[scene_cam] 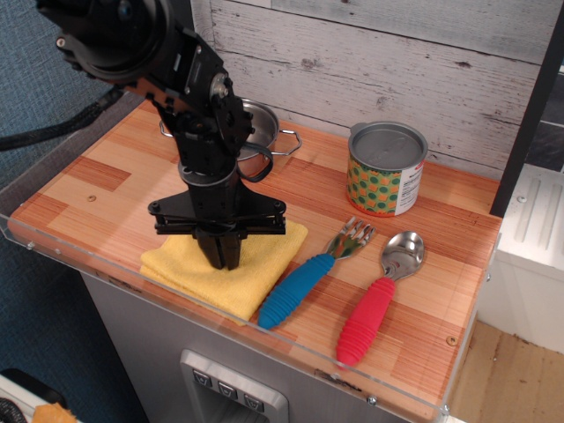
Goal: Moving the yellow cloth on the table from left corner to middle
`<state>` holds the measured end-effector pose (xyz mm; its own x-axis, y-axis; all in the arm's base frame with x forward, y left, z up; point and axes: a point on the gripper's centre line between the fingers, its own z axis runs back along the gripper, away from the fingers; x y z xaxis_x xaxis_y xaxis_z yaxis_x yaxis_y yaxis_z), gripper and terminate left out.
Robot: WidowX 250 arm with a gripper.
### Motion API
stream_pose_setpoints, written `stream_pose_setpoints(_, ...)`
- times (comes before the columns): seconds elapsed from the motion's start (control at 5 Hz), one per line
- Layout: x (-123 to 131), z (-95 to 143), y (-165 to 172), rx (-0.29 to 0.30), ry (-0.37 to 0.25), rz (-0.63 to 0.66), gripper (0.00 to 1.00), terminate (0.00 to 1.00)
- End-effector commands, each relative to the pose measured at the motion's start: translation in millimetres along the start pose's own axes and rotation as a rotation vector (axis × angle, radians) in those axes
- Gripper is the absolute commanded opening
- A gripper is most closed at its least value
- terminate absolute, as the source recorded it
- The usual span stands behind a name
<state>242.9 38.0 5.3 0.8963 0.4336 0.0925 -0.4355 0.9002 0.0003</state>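
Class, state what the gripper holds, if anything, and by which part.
The gripper pinches the yellow cloth near its middle, fingers closed on its top layers.

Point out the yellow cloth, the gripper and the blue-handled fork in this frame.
yellow cloth (181,271): main camera view, bare left part of the fold.
gripper (222,262): main camera view, tips pressed into the cloth.
blue-handled fork (295,289): main camera view, middle of the ribbed handle.

yellow cloth (256,269): soft terry | table (423,308): glossy wood | pot (261,123): shiny steel
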Motion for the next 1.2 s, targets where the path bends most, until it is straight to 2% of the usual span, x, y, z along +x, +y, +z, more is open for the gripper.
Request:
stream_pose_setpoints(0.0,3.3,11.9,11.9,0.045,-0.032,-0.017,1.00,0.00)
stream_pose_setpoints(0.2,12.6,28.8,8.8,0.057,-0.091,-0.031,1.00,0.00)
stream_pose_setpoints(0.6,22.0,54.1,2.9,0.026,-0.136,-0.035,1.00,0.00)
stream_pose_setpoints(1.0,31.6,80.7,4.8,0.048,-0.152,0.003,1.00,0.00)
